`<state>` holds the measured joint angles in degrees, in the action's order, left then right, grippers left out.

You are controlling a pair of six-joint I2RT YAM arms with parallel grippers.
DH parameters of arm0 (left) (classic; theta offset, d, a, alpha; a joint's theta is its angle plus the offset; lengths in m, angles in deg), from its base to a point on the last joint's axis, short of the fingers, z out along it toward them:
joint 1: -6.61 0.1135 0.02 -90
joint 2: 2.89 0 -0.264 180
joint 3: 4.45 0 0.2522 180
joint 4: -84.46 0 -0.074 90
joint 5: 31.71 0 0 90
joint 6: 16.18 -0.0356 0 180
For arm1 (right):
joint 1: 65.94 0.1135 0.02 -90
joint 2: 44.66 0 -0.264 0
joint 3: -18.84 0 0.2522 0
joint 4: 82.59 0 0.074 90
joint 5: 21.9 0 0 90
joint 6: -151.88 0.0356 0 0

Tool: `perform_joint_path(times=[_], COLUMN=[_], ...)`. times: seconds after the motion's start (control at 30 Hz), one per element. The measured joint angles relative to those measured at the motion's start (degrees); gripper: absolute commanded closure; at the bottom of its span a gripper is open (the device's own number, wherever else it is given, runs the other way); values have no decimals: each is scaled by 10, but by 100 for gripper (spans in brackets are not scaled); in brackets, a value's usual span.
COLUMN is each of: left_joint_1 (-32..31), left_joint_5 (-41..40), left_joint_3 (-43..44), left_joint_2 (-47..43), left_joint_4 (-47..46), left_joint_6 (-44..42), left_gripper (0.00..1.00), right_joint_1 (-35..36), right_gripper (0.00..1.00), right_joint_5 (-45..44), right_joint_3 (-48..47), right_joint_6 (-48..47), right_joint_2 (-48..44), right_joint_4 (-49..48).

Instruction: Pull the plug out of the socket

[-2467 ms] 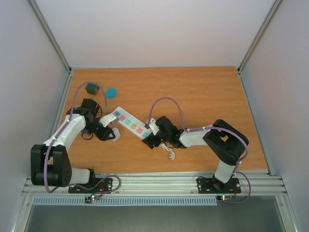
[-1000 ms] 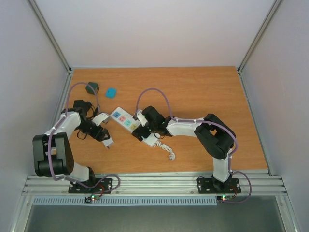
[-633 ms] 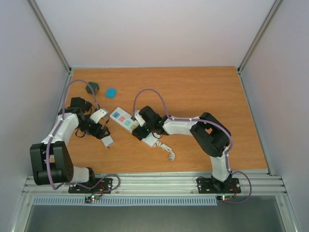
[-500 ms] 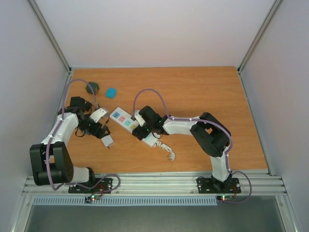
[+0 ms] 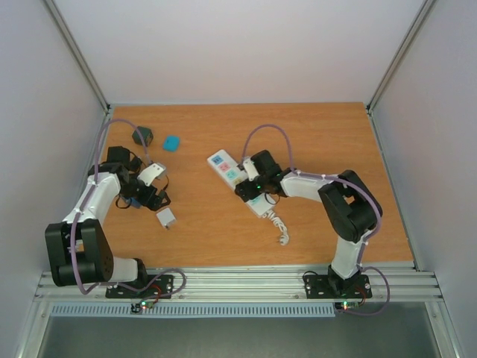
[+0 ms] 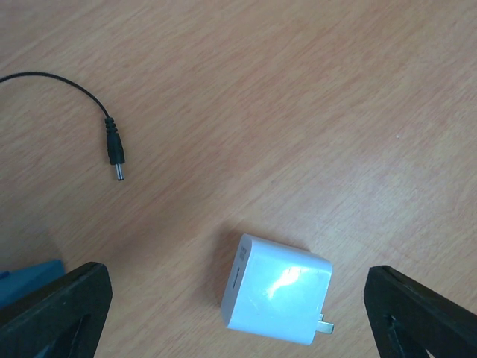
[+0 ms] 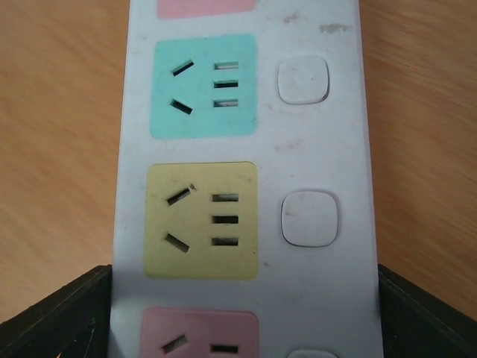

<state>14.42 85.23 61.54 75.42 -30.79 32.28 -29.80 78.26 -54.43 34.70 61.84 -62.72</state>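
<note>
The plug (image 5: 165,218), a small white cube with metal prongs, lies loose on the wooden table, apart from the socket. The left wrist view has the plug (image 6: 276,289) lying on its side between the spread fingers of my left gripper (image 6: 238,328), which touch nothing. Seen from the top, my left gripper (image 5: 151,198) hovers open just up-left of the plug. The socket (image 5: 240,181), a long white strip with pastel panels, lies mid-table. My right gripper (image 5: 252,190) clamps its long sides. Its yellow, teal and pink outlets (image 7: 201,220) stand empty, with my right gripper (image 7: 242,321) straddling the strip.
A dark adapter (image 5: 141,136) and a small blue object (image 5: 172,142) sit at the far left. A thin black cable with a barrel tip (image 6: 113,153) lies near the plug. The socket's curly white cord (image 5: 279,227) trails toward the near edge.
My left gripper has opened, let the plug drop onto the table and drawn back a little. My right gripper has carried the socket to the right and away from the plug.
</note>
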Motion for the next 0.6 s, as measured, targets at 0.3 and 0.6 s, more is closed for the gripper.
perform_joint_path(times=[0.3,0.6], left_joint_1=[0,0], left_joint_5=[9,11], left_joint_3=[6,20], left_joint_2=[0,0], left_joint_4=[-6,-16], left_joint_6=[13,30], left_gripper=[0,0], right_joint_1=[-145,-275], right_gripper=[34,33], right_joint_5=[3,22], right_joint_3=[64,106], right_joint_6=[-31,-56], right_joint_2=[-60,-95], right_joint_4=[15,16])
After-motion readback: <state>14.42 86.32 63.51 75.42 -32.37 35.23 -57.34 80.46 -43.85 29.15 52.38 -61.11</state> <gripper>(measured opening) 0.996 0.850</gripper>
